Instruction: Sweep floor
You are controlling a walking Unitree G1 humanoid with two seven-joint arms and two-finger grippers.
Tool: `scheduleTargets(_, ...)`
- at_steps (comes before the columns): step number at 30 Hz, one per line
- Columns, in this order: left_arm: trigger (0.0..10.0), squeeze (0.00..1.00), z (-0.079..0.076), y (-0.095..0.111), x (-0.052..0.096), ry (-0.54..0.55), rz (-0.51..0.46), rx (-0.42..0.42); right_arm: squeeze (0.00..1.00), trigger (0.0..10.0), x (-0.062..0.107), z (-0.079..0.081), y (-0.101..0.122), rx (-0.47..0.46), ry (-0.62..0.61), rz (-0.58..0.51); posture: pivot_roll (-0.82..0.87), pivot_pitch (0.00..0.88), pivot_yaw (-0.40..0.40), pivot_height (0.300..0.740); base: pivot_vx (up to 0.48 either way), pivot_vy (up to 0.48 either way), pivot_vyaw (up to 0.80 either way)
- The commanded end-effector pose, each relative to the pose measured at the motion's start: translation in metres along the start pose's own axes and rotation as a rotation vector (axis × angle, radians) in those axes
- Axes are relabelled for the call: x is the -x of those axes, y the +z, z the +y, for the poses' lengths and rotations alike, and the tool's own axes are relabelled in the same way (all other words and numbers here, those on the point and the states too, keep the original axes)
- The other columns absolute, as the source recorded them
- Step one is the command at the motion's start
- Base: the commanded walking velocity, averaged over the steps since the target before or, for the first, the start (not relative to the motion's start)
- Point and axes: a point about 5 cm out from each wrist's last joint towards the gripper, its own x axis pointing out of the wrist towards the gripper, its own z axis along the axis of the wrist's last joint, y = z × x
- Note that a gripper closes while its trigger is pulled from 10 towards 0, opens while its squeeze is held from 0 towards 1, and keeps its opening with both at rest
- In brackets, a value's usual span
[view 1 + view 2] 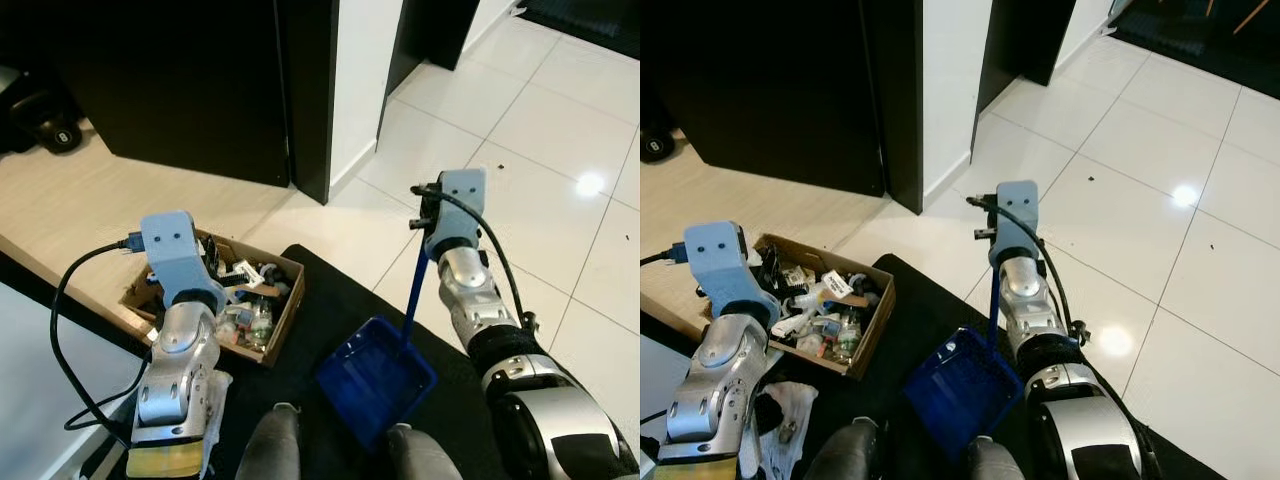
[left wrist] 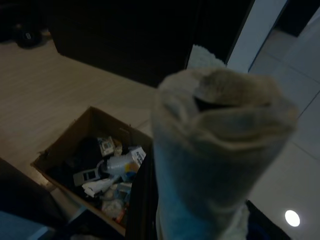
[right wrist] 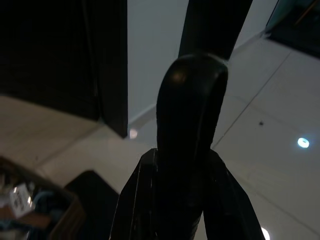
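The right pincer (image 3: 180, 165) is pressed together on the looped top of a dark handle (image 3: 192, 100); from the head views that handle runs down as a thin blue rod to one blue dustpan (image 1: 375, 380), which sits low on the black mat (image 1: 320, 290) just in front of the robot's feet. Held from above like this, the pan probably rests upright so dirt can be pushed into it. The left pincer (image 2: 220, 150) is wrapped in a pale, towel-like cloth (image 2: 225, 125); whether its fingers are spread or pinching something I cannot tell, since the cloth hides them. It hangs beside one open cardboard box (image 1: 245, 300) full of mixed small clutter, standing at the mat's edge on the wooden floor. A few dark specks (image 1: 498, 167) lie on the white floor tiles (image 1: 540, 190) beyond the right arm, well apart from the pan; those look like what needs sweeping. I see no broom.
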Motion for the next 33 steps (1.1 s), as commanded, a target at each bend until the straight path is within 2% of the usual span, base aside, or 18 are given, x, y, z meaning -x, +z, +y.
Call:
scheduleTargets(1,10.0,0.00,-0.001,0.003,0.004,0.005,-0.015,-0.020,0.00,10.0,0.003,0.002,-0.007,0.036,0.011,0.017,0.15,0.212,-0.023,0.740,0.000,0.000,0.00)
scheduleTargets(4,10.0,0.00,0.000,0.001,0.007,0.007,-0.007,-0.020,0.00,10.0,0.007,0.004,-0.014,0.087,0.037,0.019,0.15,0.222,-0.024,0.740,0.000,0.000,0.00)
scheduleTargets(9,10.0,0.00,0.000,-0.001,0.009,0.000,0.003,-0.026,0.00,10.0,0.004,0.004,-0.007,0.119,0.058,-0.025,0.16,0.226,-0.020,0.740,0.000,0.000,0.00)
scheduleTargets(14,10.0,0.00,0.001,0.000,0.009,0.002,0.001,-0.030,0.00,10.0,-0.002,0.005,-0.008,0.137,0.062,0.067,0.16,0.221,-0.027,0.740,0.000,0.000,0.00)
scheduleTargets(15,10.0,0.00,0.002,0.001,0.010,0.009,-0.003,-0.031,0.00,10.0,-0.004,0.006,-0.013,0.148,0.098,0.163,0.16,0.222,-0.035,0.740,0.000,0.000,0.00)
scheduleTargets(16,10.0,0.00,0.003,0.002,0.010,0.014,-0.005,-0.030,0.00,10.0,-0.004,0.006,-0.015,0.126,0.121,0.204,0.15,0.223,-0.039,0.740,0.000,0.000,0.00)
scheduleTargets(19,10.0,0.00,0.004,0.001,0.011,0.021,-0.005,-0.029,0.00,10.0,-0.004,0.003,-0.017,0.098,0.167,0.260,0.15,0.224,-0.043,0.740,0.000,0.000,0.00)
scheduleTargets(22,10.0,0.00,0.004,-0.001,0.012,0.023,0.000,-0.025,0.00,10.0,0.008,-0.008,-0.035,0.052,0.275,0.407,0.13,0.226,-0.050,0.740,0.000,0.000,0.00)
scheduleTargets(24,10.0,0.00,0.003,-0.002,0.011,0.020,0.003,-0.025,0.00,10.0,0.015,-0.016,-0.045,0.027,0.313,0.473,0.12,0.226,-0.050,0.740,0.000,0.000,0.00)
scheduleTargets(25,10.0,0.00,0.003,-0.002,0.011,0.020,0.003,-0.025,0.00,10.0,0.015,-0.016,-0.045,0.027,0.313,0.473,0.12,0.226,-0.050,0.740,0.000,0.000,0.00)
scheduleTargets(26,10.0,0.00,0.001,-0.002,0.011,0.017,0.004,-0.024,0.00,10.0,0.024,-0.025,-0.052,0.015,0.343,0.536,0.11,0.226,-0.050,0.740,0.000,0.000,0.00)
scheduleTargets(29,10.0,0.00,0.000,-0.002,0.009,0.012,0.005,-0.023,0.00,10.0,0.032,-0.033,-0.059,0.000,0.371,0.596,0.10,0.225,-0.051,0.740,0.000,0.000,0.00)
scheduleTargets(33,10.0,0.00,-0.001,-0.002,0.007,0.009,0.003,-0.023,0.00,10.0,0.036,-0.034,-0.062,-0.002,0.387,0.637,0.09,0.222,-0.054,0.740,0.000,0.000,0.00)
